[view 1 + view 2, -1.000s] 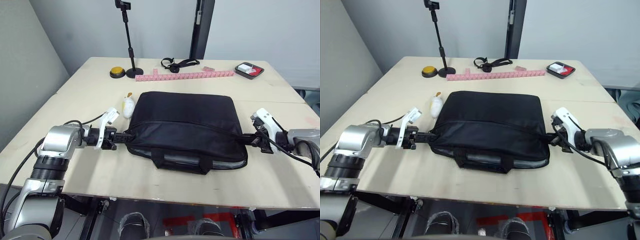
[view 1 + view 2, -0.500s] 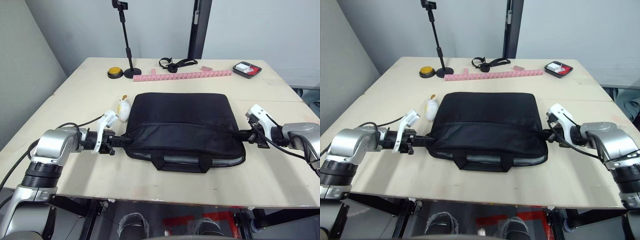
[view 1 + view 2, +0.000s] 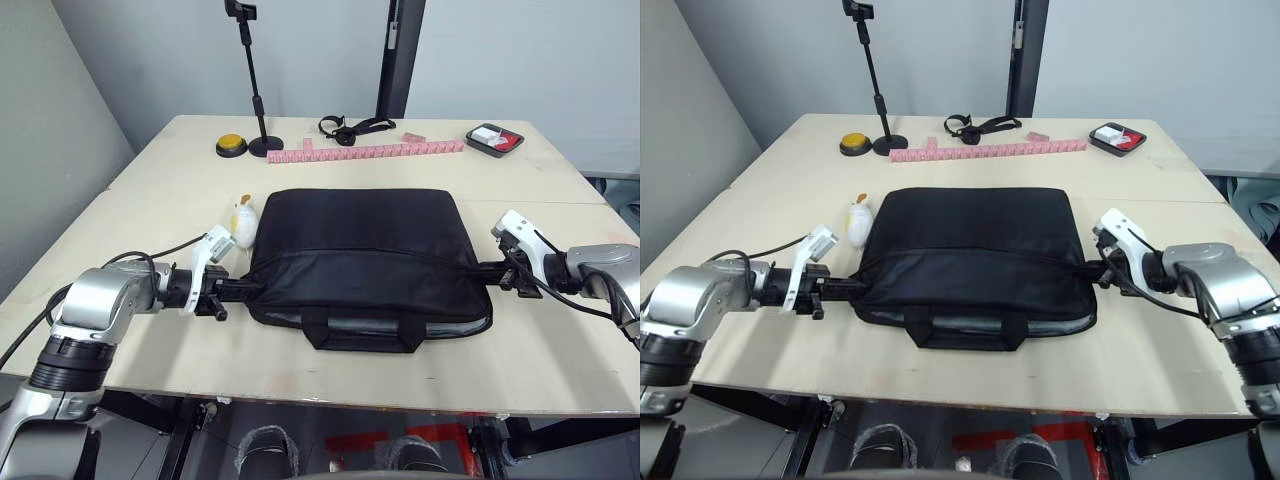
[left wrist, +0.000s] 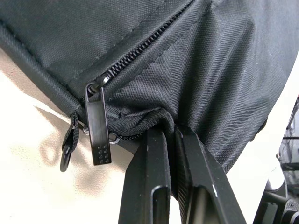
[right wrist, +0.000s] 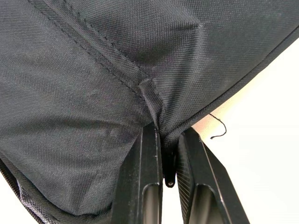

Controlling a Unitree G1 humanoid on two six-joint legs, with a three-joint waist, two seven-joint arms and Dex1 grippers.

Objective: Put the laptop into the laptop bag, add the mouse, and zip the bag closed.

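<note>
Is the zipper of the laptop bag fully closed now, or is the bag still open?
Still open. The laptop bag gapes along its front edge by the handles, showing a grey strip inside, and the zipper pull sits at the left corner.

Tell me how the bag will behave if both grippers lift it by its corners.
The bag is fabric that puckers where the left gripper and right gripper pinch it, so the corners would probably stretch first. Its flat, filled look suggests weight; the middle may sag. The grip is thin, so it could slip.

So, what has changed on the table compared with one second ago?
Little has changed. The left gripper and right gripper stay pinched on the two ends of the bag, which still lies flat, open along its front. The plush duck stays beside it. The left gripper has pulled the bag slightly to the left.
</note>
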